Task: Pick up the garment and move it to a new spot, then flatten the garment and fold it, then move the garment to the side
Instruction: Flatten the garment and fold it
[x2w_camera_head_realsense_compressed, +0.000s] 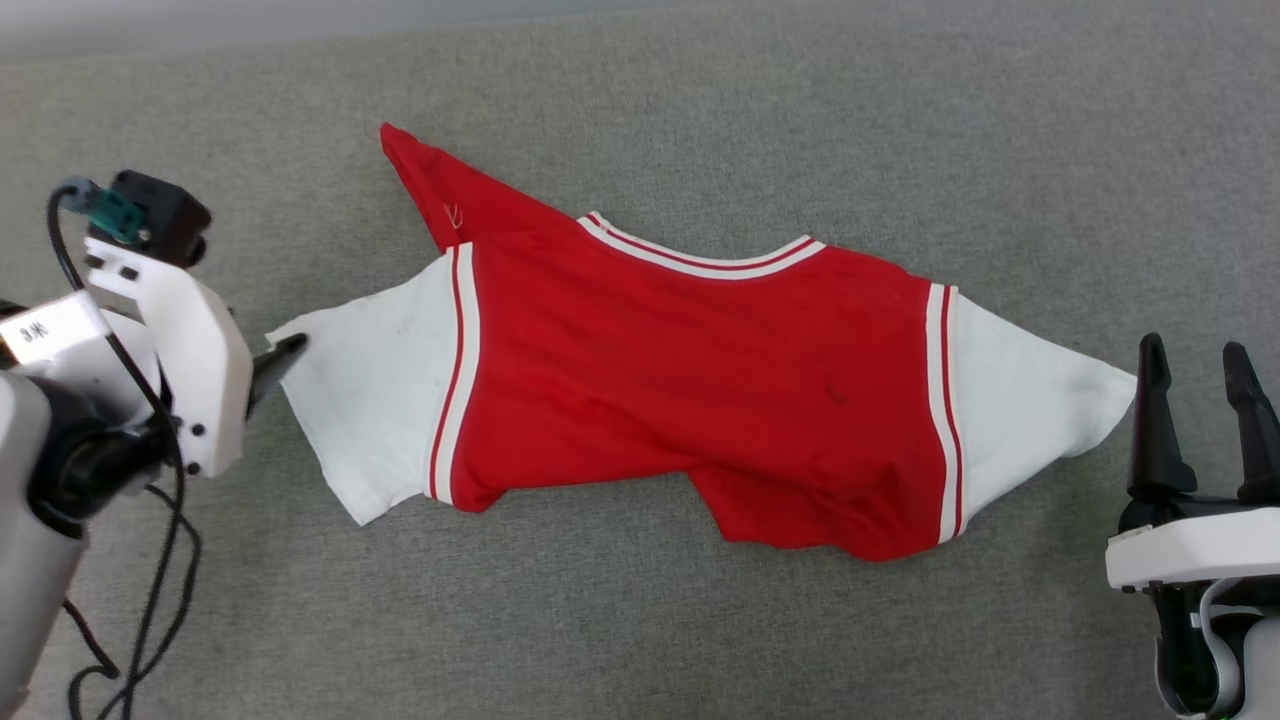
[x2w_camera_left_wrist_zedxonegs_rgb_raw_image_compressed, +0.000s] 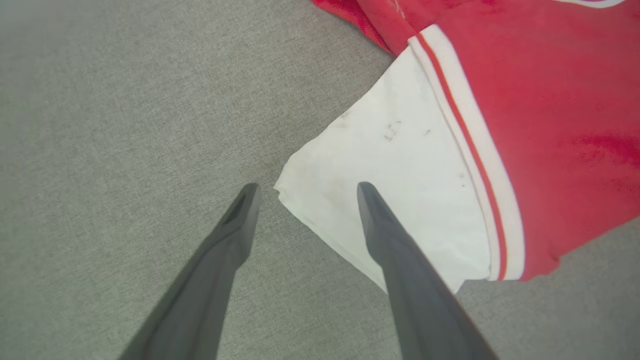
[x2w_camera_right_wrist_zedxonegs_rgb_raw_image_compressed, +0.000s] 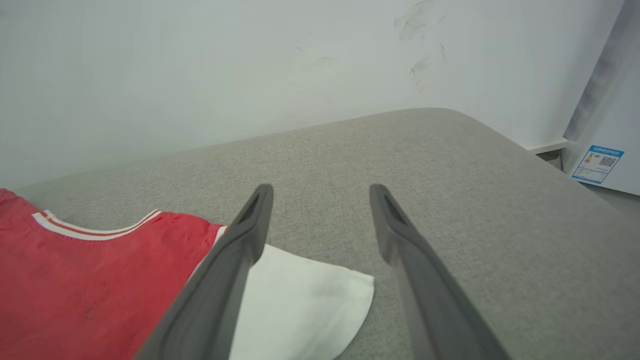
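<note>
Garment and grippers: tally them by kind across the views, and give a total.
garment: 1
grippers: 2, the left gripper and the right gripper, both open
Total: 3

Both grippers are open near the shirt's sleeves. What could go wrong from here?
The left gripper straddles just the corner of one sleeve and the right gripper stands beside the other sleeve: either pinch might slip or miss. The shirt lies bunched along its lower edge, so flattening may leave creases.
</note>
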